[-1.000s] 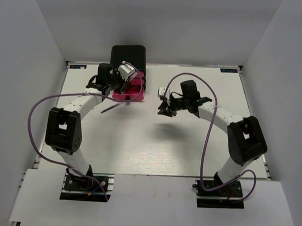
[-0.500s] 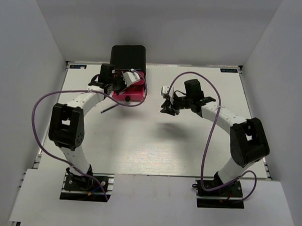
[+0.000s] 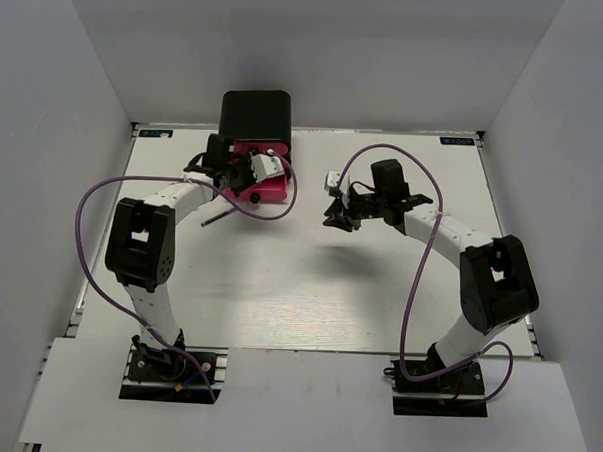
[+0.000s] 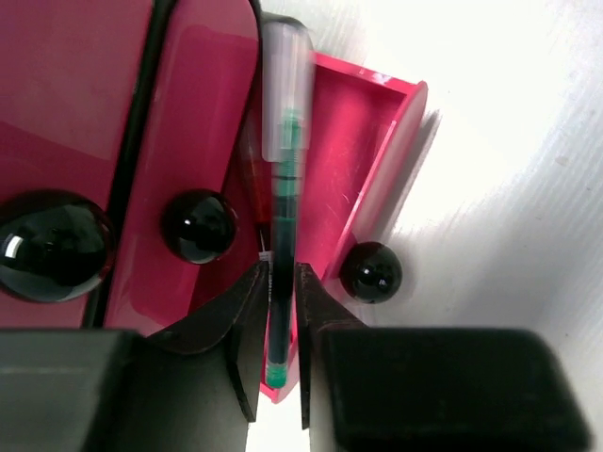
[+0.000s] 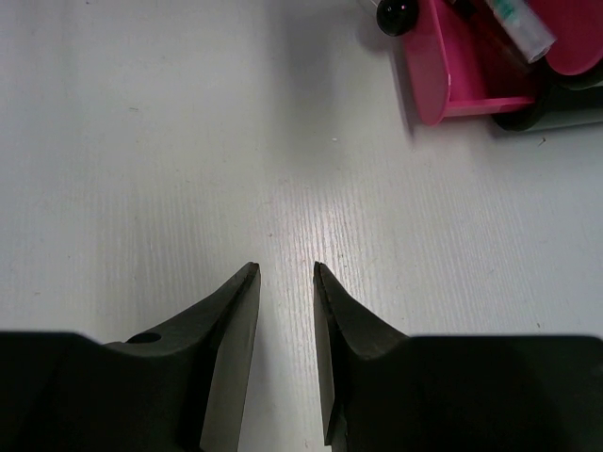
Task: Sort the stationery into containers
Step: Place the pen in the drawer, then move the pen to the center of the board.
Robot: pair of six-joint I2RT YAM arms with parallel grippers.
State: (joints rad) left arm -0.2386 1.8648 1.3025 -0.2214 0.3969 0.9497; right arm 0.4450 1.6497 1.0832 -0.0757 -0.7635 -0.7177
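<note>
My left gripper (image 4: pixel 283 275) is opening around a green pen (image 4: pixel 283 188) with a clear cap. The pen is lengthwise over the open bottom pink drawer (image 4: pixel 353 160). A thin red pen (image 4: pixel 252 193) seems to lie in that drawer. The upper drawers (image 4: pixel 203 104) are shut, with black round knobs (image 4: pixel 198 226). In the top view the left gripper (image 3: pixel 242 171) sits over the pink drawers (image 3: pixel 268 192), which stand in front of the black box (image 3: pixel 254 114). My right gripper (image 5: pixel 285 270) is slightly open and empty above bare table, to the right of the drawers (image 3: pixel 337 216).
A thin black pen (image 3: pixel 215 220) lies on the white table (image 3: pixel 309 286) just left of and nearer than the drawers. The right wrist view shows the open drawer (image 5: pixel 452 75) and its knob (image 5: pixel 396 14) at the top right. White walls enclose the table.
My left gripper has moved down with the green pen over the open bottom drawer. The right gripper has shifted only slightly.
</note>
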